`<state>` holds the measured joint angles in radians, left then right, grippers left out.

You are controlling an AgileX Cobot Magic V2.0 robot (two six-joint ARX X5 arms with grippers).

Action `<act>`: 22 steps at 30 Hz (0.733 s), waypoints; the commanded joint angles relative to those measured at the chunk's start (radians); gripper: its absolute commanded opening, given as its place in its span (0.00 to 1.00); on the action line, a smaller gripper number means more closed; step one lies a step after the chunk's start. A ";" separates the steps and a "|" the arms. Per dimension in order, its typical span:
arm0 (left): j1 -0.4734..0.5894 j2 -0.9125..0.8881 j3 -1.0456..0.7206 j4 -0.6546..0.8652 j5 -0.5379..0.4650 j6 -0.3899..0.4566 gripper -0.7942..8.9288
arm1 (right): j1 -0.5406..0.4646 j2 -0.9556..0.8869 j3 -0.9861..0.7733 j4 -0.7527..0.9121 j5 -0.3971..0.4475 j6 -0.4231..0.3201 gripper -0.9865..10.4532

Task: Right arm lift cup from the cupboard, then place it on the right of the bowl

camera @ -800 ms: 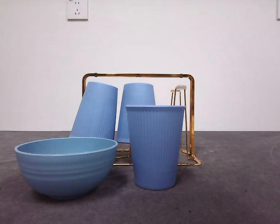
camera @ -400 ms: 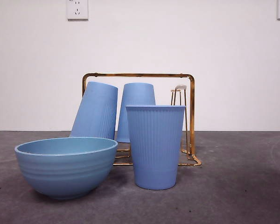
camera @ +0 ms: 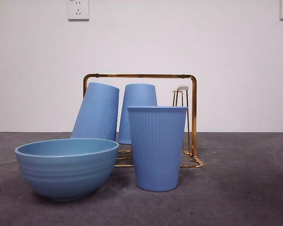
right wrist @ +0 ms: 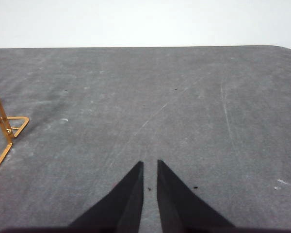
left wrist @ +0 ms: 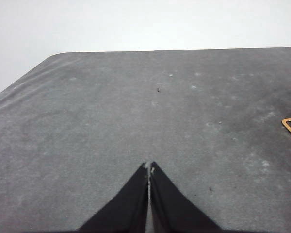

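The cup (camera: 156, 148) stands upright right of the bowl (camera: 66, 167), so placing looks done; my right pincer (right wrist: 149, 167), slightly parted and empty, hovers over bare counter (right wrist: 184, 97).

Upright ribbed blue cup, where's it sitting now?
In the front view, the upright ribbed blue plastic cup stands on the grey table, right of the wide light-blue bowl and in front of the gold wire rack; no tool near it.

left gripper (left wrist: 149, 167) closed, grey table (left wrist: 111, 121)
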<state>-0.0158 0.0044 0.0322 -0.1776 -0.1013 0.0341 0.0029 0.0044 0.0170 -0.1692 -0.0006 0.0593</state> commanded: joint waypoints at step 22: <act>0.001 -0.001 -0.019 -0.007 0.000 0.006 0.09 | -0.001 -0.001 -0.006 0.014 0.001 0.000 0.12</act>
<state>-0.0158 0.0044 0.0322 -0.1776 -0.1013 0.0341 0.0029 0.0044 0.0166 -0.1661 -0.0002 0.0593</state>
